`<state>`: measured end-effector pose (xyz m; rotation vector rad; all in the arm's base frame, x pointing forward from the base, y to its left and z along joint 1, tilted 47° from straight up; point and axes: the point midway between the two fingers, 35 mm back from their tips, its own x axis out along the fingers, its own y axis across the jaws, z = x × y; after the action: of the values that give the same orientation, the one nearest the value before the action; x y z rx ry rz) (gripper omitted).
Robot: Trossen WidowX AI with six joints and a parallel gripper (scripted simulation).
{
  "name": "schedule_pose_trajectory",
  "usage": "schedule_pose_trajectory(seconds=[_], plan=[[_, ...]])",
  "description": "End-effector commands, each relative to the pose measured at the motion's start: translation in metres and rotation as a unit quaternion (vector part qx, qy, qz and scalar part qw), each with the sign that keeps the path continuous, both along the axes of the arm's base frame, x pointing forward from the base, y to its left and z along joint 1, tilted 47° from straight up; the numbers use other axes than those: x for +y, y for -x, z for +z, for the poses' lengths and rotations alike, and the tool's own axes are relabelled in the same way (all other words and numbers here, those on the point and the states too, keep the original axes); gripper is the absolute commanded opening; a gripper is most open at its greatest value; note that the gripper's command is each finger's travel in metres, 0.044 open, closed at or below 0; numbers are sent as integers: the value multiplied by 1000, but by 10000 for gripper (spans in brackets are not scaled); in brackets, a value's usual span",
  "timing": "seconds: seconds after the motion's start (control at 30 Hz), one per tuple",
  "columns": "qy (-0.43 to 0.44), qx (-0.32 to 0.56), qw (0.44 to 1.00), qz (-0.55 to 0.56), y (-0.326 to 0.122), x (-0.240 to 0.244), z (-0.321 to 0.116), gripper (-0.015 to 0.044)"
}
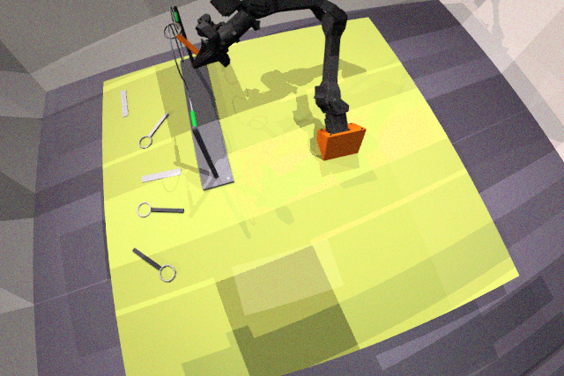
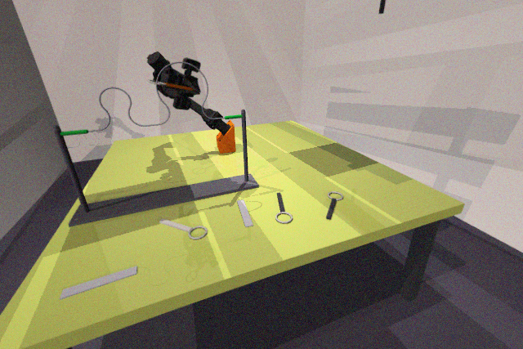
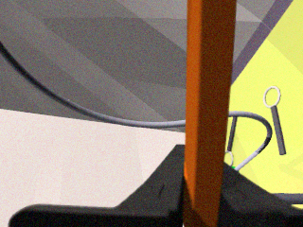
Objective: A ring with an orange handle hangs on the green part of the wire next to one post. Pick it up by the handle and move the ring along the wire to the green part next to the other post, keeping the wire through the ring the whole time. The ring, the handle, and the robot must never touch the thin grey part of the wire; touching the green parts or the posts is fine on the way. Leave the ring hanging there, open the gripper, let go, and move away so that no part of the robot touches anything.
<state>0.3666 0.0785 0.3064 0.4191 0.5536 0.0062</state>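
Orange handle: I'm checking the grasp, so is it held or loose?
Held: in the wrist view the orange handle stands between the end effector's closed fingers.

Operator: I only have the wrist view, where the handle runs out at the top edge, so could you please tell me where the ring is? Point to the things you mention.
Observer: The ring [image 1: 164, 31] [image 2: 153, 81] is at the end of the handle [image 1: 187, 43] [image 2: 179, 87] [image 3: 208, 95] away from the tool [image 1: 196, 54] [image 2: 194, 88] [image 3: 187, 152]. I can't tell whether it touches the wire [image 1: 188, 94] [image 2: 207, 87] [image 3: 151, 125].
Operator: Thank you. Is it level with either green part?
Observer: No, in the exterior view it appears higher than both green parts [image 1: 176, 16] [image 1: 193, 118] [image 2: 74, 131] [image 2: 233, 117].
Operator: And how many loose rings lie on the table?
Observer: Three loose rings with handles, plus two plain bars [image 1: 124, 103] [image 1: 161, 175] [image 2: 99, 282] [image 2: 244, 213], lie on the table [image 1: 273, 208] [image 2: 320, 235].
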Motion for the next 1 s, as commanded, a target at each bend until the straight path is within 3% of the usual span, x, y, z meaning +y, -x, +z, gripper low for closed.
schedule_pose_trajectory(seconds=[0.0,0.97], plan=[[29,-3,1000,2,0,-1,2,-150],[208,-6,978,7,-1,-15,-2,-150]])
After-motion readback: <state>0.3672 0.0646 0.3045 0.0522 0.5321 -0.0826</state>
